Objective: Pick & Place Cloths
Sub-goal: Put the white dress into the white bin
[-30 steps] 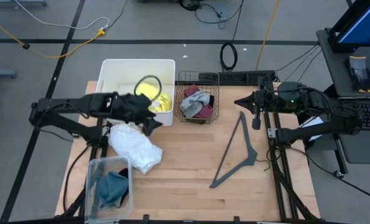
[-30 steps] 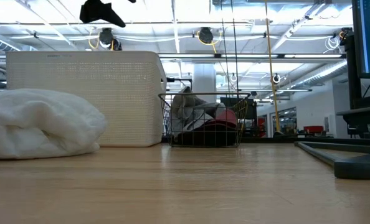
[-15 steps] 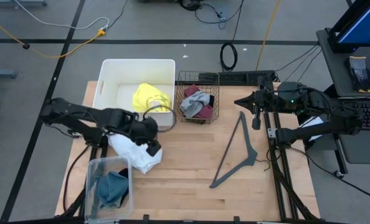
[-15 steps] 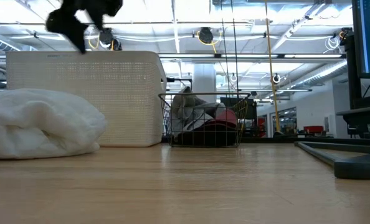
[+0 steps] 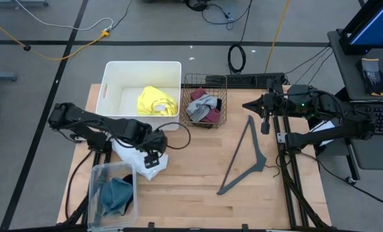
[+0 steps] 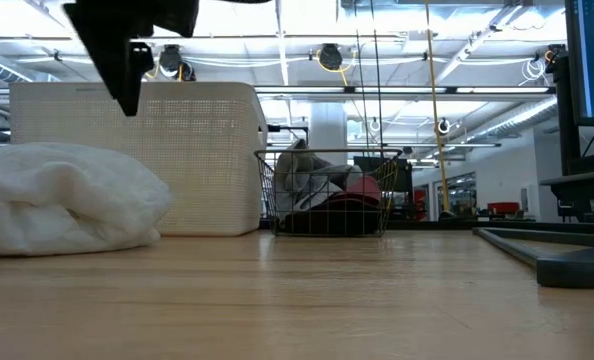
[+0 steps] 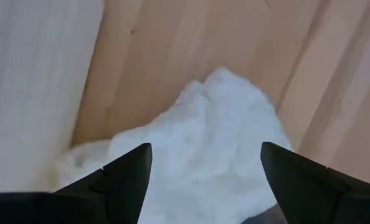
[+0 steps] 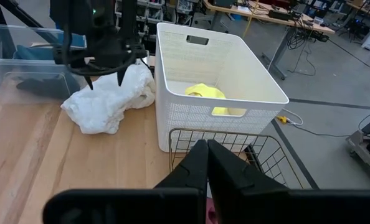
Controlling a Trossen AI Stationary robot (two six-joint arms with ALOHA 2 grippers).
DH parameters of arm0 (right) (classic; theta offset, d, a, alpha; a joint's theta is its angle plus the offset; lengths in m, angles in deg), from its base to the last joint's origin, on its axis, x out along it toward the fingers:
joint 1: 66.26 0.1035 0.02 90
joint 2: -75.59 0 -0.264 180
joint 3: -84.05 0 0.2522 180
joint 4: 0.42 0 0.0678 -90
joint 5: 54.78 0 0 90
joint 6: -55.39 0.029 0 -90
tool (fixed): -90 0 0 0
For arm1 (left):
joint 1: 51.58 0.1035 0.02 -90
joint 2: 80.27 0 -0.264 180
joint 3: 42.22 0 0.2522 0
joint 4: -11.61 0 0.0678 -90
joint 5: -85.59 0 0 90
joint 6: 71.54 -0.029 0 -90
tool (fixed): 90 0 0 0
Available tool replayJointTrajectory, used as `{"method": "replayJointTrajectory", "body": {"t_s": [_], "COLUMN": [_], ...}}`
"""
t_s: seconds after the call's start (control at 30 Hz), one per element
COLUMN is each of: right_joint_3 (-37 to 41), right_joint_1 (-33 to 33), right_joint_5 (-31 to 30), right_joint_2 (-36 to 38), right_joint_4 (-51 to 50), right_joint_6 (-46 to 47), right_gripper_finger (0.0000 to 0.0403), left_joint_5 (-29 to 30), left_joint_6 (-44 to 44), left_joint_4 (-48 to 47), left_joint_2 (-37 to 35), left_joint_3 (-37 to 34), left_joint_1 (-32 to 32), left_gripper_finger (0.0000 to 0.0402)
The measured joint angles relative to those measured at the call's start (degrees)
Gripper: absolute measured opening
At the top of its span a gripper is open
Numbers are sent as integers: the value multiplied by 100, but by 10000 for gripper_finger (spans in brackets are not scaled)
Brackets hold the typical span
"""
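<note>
Yellow cloth [image 5: 157, 100] now lies dropped in the white bin [image 5: 111, 71]; left gripper [image 5: 152, 156], jaws apart, has swung beside it over the white cloth [image 5: 131, 145], likely next.

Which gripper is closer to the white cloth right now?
Left. The left gripper hangs open right above the white cloth; the right gripper sits shut across the table, past the wire basket.

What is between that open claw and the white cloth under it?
Nothing visible. The left gripper hangs open directly above the white cloth with only air between; the right gripper waits far off by the hanger.
</note>
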Motion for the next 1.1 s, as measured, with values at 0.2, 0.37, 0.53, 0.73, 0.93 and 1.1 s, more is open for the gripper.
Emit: {"method": "replayJointTrajectory", "body": {"t_s": [0.2, 0.37, 0.53, 0.73, 0.93, 1.1], "right_joint_3": [0, 0, 0, 0, 0, 0], "right_joint_1": [-1, 1, 0, -1, 2, 2], "right_joint_5": [0, 0, 1, 2, 2, 2], "right_joint_2": [0, 0, 0, 0, 0, 2], "right_joint_4": [0, 0, 0, 0, 67, 132], "right_joint_6": [27, 29, 30, 32, 75, 75], "right_gripper_finger": [1, 1, 1, 1, 1, 1], "left_joint_5": [-82, -151, -147, -148, -275, -358], "left_joint_6": [-1745, -2894, -3479, -3485, -4075, -4673], "left_joint_4": [-572, -653, -488, -355, -502, -433], "left_joint_2": [0, 0, 20, 311, 947, 1497], "left_joint_3": [0, 0, -93, -114, -114, -114], "left_joint_1": [-217, -389, -383, -122, 66, 209], "left_gripper_finger": [305, 305, 305, 305, 305, 305]}}
